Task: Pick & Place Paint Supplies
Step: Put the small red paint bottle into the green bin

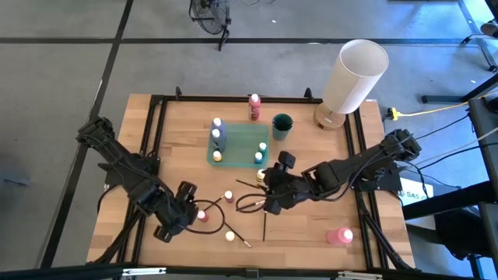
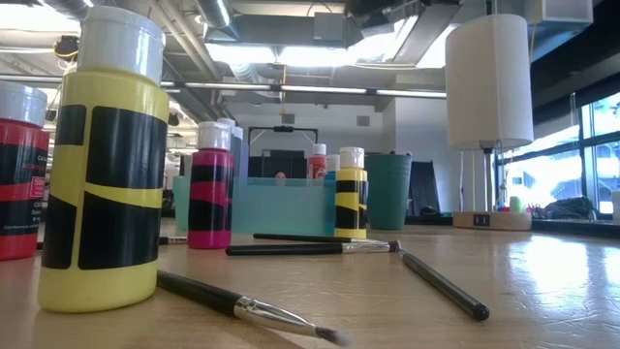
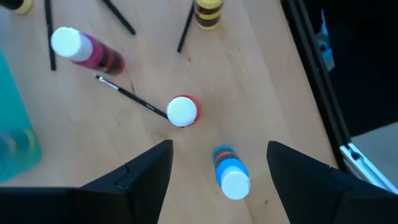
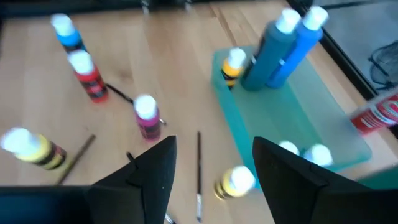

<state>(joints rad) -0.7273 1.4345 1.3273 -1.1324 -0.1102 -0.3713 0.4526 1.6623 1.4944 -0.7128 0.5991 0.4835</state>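
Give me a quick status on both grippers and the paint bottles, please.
Left gripper open over blue bottle, nothing held. Right gripper open, empty, beside teal tray. Bottles and brushes scattered on table. Nothing blocking.

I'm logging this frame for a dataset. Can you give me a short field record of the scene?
left pincer: open, above a small blue bottle, holding nothing
right pincer: open, empty, hovering beside the tray
tray: teal, holds several bottles, including two tall blue ones
loose on table: red bottle, pink bottle, yellow bottles, brushes
cup: dark green, to the right of the tray
white cylinder: at the table's far right corner
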